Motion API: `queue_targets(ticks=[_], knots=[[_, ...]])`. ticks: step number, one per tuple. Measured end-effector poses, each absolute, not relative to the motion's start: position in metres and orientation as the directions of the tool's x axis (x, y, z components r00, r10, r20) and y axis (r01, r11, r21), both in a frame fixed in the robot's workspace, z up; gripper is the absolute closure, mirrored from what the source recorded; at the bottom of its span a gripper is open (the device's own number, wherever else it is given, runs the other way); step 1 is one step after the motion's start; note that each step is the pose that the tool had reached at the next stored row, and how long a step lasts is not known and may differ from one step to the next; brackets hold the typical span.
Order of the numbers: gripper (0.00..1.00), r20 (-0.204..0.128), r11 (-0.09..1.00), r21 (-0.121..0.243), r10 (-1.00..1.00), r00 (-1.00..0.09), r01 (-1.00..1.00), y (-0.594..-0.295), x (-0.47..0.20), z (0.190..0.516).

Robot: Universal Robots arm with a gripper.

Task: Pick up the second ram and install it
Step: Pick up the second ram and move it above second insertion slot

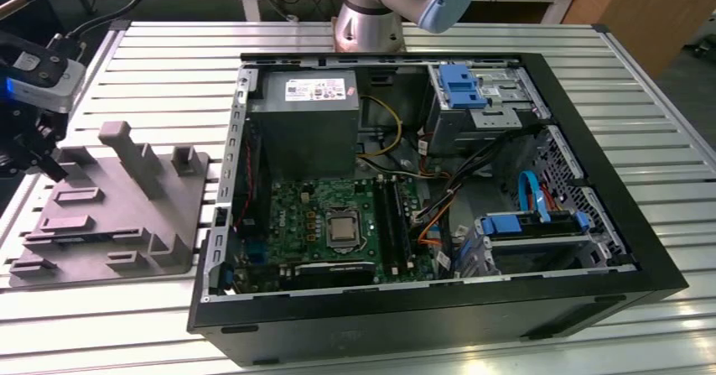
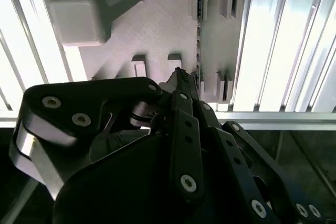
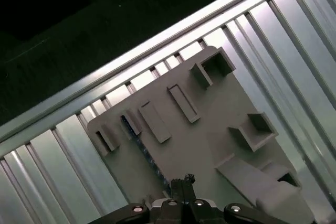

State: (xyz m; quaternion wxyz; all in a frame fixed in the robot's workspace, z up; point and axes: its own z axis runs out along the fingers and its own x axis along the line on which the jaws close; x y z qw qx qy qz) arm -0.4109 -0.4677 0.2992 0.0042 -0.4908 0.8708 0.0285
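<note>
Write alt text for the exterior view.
An open computer case lies on a slatted metal table, motherboard exposed. At the exterior view's left, the arm's tool hangs over a grey slotted block.

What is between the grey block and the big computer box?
Only a narrow bare strip of the metal table, as the exterior view shows, lies between the grey block and the computer case.

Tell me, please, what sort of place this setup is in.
Probably a robotics lab or workshop: an open computer case lies on a slotted aluminium table, a robot arm stands on the same table, and a grey fixture block sits beside the case.
</note>
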Motion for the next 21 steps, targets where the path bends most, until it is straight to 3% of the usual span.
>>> queue_targets(ticks=[21], knots=[[0.9, -0.035, 0.161, 0.046, -0.986, -0.162, -0.986, -0.4677, -0.4109, 0.2908]])
